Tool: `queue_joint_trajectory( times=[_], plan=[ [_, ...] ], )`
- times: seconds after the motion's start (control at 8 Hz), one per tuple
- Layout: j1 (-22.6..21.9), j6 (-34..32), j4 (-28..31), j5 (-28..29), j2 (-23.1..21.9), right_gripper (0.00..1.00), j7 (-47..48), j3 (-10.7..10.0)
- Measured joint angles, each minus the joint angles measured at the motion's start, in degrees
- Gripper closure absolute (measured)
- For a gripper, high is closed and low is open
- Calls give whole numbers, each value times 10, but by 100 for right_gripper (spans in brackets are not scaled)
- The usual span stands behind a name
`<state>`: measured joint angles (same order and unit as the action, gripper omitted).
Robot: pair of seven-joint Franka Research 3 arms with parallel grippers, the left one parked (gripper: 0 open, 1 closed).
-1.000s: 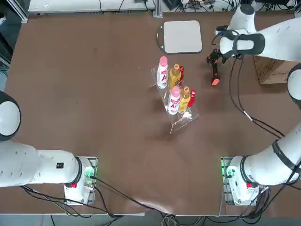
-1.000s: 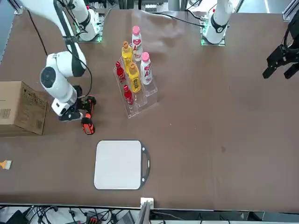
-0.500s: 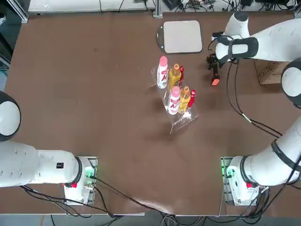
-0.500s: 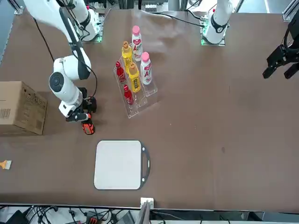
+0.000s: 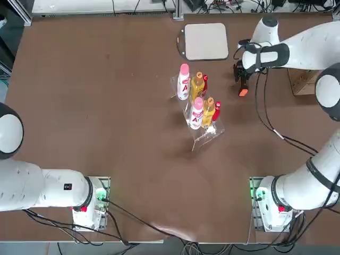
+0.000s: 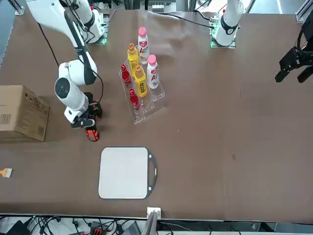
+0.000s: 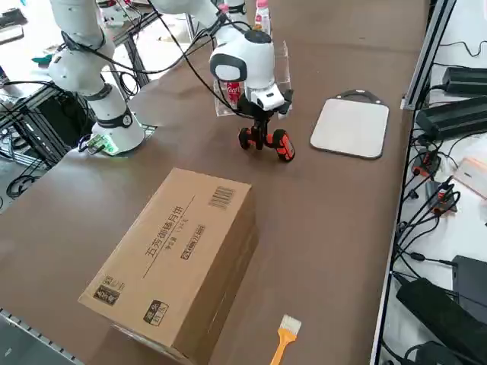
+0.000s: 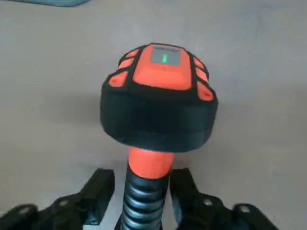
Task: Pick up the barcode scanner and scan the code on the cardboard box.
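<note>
The step in hand is, by all signs, the grasp. On the brown bench [image 5: 133, 143], the barcode scanner [image 8: 163, 120] sits toward the far edge, right of the middle. The right gripper [image 8: 143, 194] is at it, its two fingers spread astride the ribbed black handle. A gap shows on one side of the handle; whether the other finger touches it, I cannot tell. No firm pinch shows.

The next move calls for bringing the fingers together evenly on the handle, then a short, straight lift before any turn toward the cardboard box [image 7: 167, 251]. Closing off-centre could twist the scanner.

The box stands to the scanner's right, with bare bench between them. A striped code [image 7: 222, 198] shows on its upward face, near one edge. A paintbrush [image 7: 288, 331] lies beyond the box, toward the bench's far right corner. Left of the scanner are the bottles [image 5: 196, 114] in a clear tray [image 5: 203, 140], and a white board [image 5: 206, 41] by the far edge. The path to the right looks the more open; swinging left would risk the bottles.
</note>
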<state>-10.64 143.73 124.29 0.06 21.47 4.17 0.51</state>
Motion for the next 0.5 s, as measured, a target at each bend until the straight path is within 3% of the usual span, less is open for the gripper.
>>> queue_joint_trajectory(
  times=[0.12, 0.25, 0.5],
  plan=[
    [0, -1, 0, 0, 1, 31, 0, 0],
    [0, -1, 0, 0, 0, 51, 0, -1],
    [0, -1, 0, 0, 0, 56, 1, -1]
  ],
)
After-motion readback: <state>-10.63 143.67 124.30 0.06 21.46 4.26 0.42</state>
